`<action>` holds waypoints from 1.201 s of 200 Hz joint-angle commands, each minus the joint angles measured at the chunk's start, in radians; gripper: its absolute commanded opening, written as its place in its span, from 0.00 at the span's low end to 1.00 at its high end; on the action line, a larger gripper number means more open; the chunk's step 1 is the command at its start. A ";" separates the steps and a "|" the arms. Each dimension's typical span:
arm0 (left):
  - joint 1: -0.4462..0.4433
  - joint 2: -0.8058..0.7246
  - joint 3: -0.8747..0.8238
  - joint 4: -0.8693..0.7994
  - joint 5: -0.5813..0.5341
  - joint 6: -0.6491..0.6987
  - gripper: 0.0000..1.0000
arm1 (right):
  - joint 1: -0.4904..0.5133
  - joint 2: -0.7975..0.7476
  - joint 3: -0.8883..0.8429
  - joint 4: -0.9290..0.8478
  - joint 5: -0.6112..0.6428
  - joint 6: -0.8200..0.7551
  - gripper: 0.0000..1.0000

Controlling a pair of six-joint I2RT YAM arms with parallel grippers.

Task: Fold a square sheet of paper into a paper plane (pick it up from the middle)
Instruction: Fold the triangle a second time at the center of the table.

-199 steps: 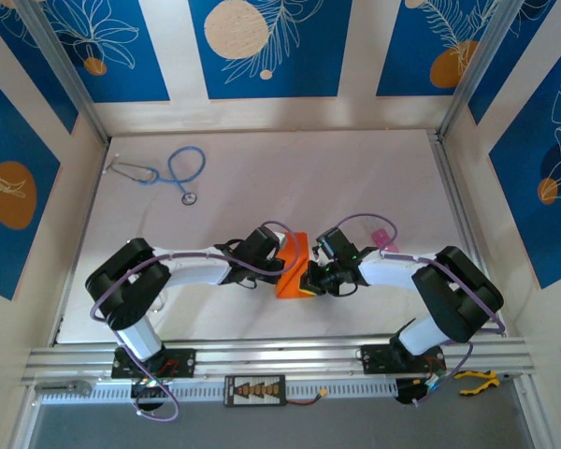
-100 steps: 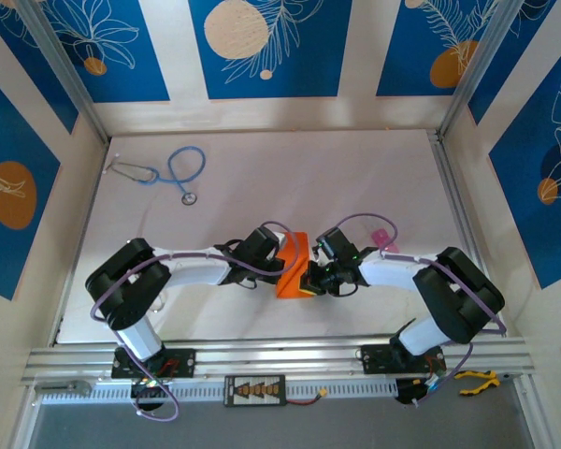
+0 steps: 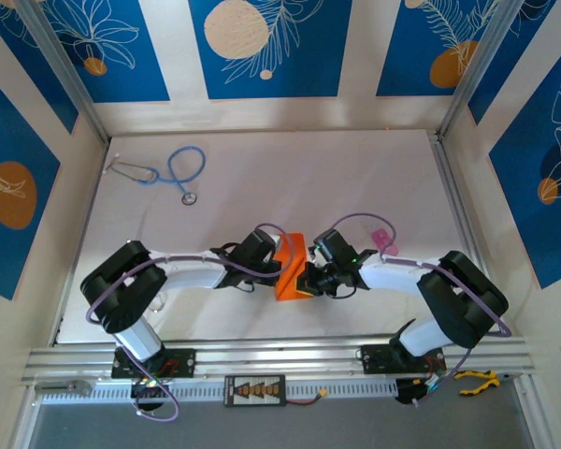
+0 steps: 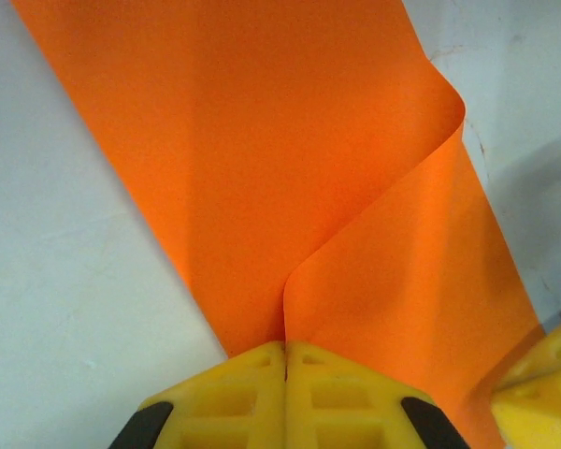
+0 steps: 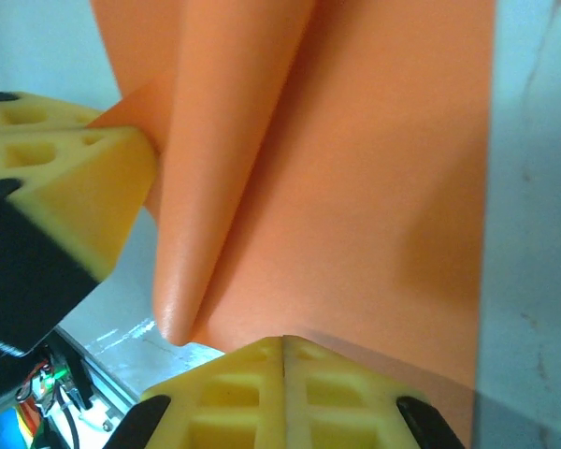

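Top external: left gripper [image 3: 280, 270] and right gripper [image 3: 306, 280] both pinch the orange paper [image 3: 294, 253] near the desk's [image 3: 262, 168] front edge.

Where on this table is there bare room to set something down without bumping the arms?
The widest free patch is the far middle of the table, bordered by the blue stethoscope on the left and the pink thing nearer on the right. It is crowded near centre, where the left pincer and right pincer both grip the square sheet of paper.
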 commanded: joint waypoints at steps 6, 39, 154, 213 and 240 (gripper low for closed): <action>0.006 -0.042 -0.033 0.029 0.019 -0.053 0.00 | 0.003 0.020 -0.016 -0.058 0.036 0.001 0.02; -0.007 -0.067 -0.066 0.060 0.014 -0.111 0.00 | -0.014 0.001 -0.029 -0.079 0.048 -0.003 0.02; -0.021 -0.099 -0.085 0.057 -0.029 -0.183 0.00 | 0.010 0.012 -0.017 0.018 0.002 0.028 0.03; -0.020 -0.106 -0.032 -0.015 -0.059 -0.077 0.00 | 0.002 0.084 -0.012 -0.068 0.042 0.006 0.01; -0.020 -0.059 0.025 -0.056 -0.044 -0.026 0.00 | -0.005 0.087 -0.006 -0.073 0.040 -0.002 0.01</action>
